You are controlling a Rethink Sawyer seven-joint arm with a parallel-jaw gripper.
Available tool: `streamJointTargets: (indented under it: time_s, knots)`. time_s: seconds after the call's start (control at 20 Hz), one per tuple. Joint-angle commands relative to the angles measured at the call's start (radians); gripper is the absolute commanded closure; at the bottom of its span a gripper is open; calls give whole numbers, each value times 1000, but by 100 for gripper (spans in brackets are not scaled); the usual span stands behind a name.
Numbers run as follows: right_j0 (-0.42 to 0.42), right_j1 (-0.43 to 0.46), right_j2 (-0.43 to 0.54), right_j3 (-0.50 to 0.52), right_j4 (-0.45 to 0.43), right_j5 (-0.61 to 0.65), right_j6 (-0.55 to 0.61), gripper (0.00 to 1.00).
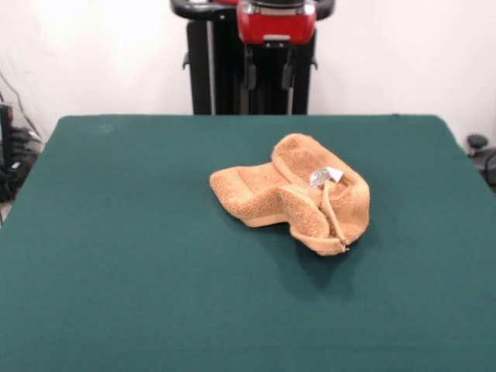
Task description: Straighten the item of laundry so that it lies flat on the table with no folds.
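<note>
The broad dark green felt tabletop (116,256) carries the small orange-tan terry-cloth towel (291,194), bunched right of centre with its white care tag (325,177) up. Overlapping folds (several layers deep) risk a multi-layer pinch, dragging the heap rather than unfolding it. The jaws' state I cannot tell.

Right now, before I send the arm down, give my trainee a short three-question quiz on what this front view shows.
1. True or false: the towel lies flat with no folds.
2. The white care tag is: A) hidden under the towel, B) showing on top of the towel, C) lying on the table apart from the towel.
3. Fill in: the gripper hangs above the table's ___ edge, not touching the towel.

Key: 1 false, it is bunched and folded over itself; 2 B; 3 far.
</note>
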Motion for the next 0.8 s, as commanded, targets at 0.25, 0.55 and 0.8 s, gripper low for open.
streamJointTargets:
  time_s: [0.25, 0.55, 0.8]
  knots:
    - [-58, 30, 206, -19, -13, -76, 68, 0]
    - [-63, 62, 206, -53, -21, -82, 75, 0]
    - [-70, 106, 210, -88, -23, -95, 73, 0]
